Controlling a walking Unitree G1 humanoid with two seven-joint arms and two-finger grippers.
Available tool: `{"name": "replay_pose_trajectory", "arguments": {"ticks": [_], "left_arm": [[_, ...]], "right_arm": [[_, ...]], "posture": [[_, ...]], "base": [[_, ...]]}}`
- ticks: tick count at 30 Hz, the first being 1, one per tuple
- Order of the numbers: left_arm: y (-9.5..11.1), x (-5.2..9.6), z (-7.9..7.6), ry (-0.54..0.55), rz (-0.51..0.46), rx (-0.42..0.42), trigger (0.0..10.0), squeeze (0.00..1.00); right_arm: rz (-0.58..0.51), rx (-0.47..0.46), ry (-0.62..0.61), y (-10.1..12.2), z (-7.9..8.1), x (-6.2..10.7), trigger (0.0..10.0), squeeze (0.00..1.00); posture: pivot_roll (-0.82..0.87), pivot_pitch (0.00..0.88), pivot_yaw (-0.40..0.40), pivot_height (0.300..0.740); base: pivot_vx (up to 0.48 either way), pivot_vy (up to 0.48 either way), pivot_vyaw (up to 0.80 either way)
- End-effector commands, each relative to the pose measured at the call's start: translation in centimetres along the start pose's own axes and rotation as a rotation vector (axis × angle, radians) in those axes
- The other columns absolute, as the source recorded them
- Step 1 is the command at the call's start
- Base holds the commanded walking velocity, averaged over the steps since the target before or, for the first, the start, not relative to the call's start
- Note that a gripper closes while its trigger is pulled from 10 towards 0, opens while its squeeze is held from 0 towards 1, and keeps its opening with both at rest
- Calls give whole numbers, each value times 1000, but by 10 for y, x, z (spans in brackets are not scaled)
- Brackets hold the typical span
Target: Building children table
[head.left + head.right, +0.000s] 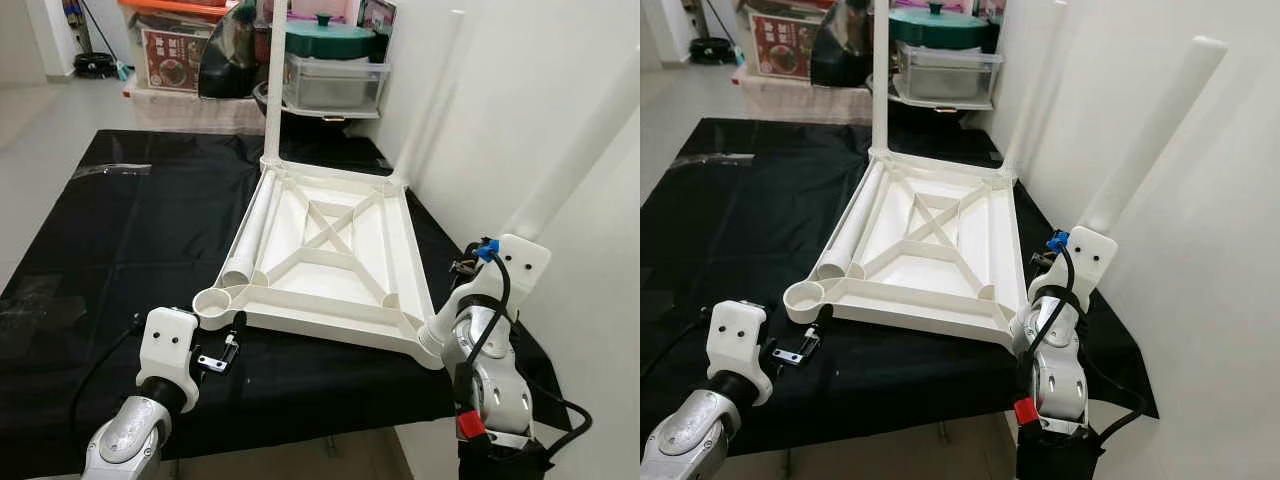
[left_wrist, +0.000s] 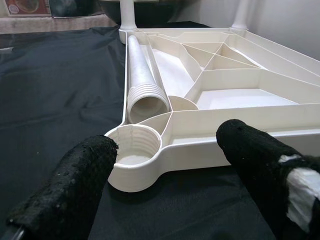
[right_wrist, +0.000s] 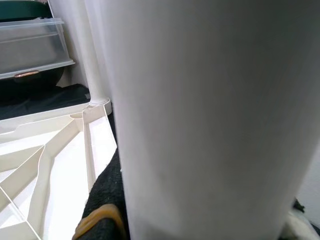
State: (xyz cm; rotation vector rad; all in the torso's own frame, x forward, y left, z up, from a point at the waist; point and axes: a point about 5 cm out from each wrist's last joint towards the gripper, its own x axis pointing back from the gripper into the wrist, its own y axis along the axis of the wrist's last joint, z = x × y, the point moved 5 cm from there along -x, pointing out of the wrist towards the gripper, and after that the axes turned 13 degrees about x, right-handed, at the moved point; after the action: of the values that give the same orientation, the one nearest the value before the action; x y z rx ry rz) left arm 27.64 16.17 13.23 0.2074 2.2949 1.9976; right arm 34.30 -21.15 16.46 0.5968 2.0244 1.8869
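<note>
I judged the white plastic tabletop (image 1: 330,255) light and stiff but slick, its ribbed underside facing up on the black-covered desk (image 1: 120,230). Two white tube legs stood in its far corners at about 11 and 1 o'clock. A third white tube leg (image 1: 1145,140) rose at 4 o'clock, with my right gripper (image 1: 1045,262) at its base; its jaws looked clamped on it, low down, where I would hold it for threading. A loose white threaded leg (image 2: 142,82) lay inside the frame along the 9 o'clock edge. My left gripper (image 2: 167,167) hovered with jaws apart before the empty round corner socket (image 2: 134,150) at 7 o'clock.
</note>
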Motion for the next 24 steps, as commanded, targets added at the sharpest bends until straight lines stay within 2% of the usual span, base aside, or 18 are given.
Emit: {"name": "replay_pose_trajectory", "arguments": {"ticks": [1, 10, 18, 24], "left_arm": [[-2, -1, -1, -3, 5, -4, 10000, 0], [-3, -1, -2, -7, 6, -5, 10000, 0], [-4, -2, -3, -9, 7, -6, 10000, 0], [-4, -2, -3, -11, 7, -5, 10000, 0]], "right_arm": [[217, 81, -7, -57, -5, 3, 10000, 0], [178, 81, -4, -48, -4, 3, 10000, 0], [77, 61, 29, -23, 2, 2, 10000, 0], [49, 70, 47, -17, 4, 3, 10000, 0]], "posture": [[36, 0, -102, 740], [33, 0, -101, 740], [31, 0, -100, 740], [31, 0, -100, 740]], "base": [[0, 0, 0], [0, 0, 0], [0, 0, 0], [0, 0, 0]]}}
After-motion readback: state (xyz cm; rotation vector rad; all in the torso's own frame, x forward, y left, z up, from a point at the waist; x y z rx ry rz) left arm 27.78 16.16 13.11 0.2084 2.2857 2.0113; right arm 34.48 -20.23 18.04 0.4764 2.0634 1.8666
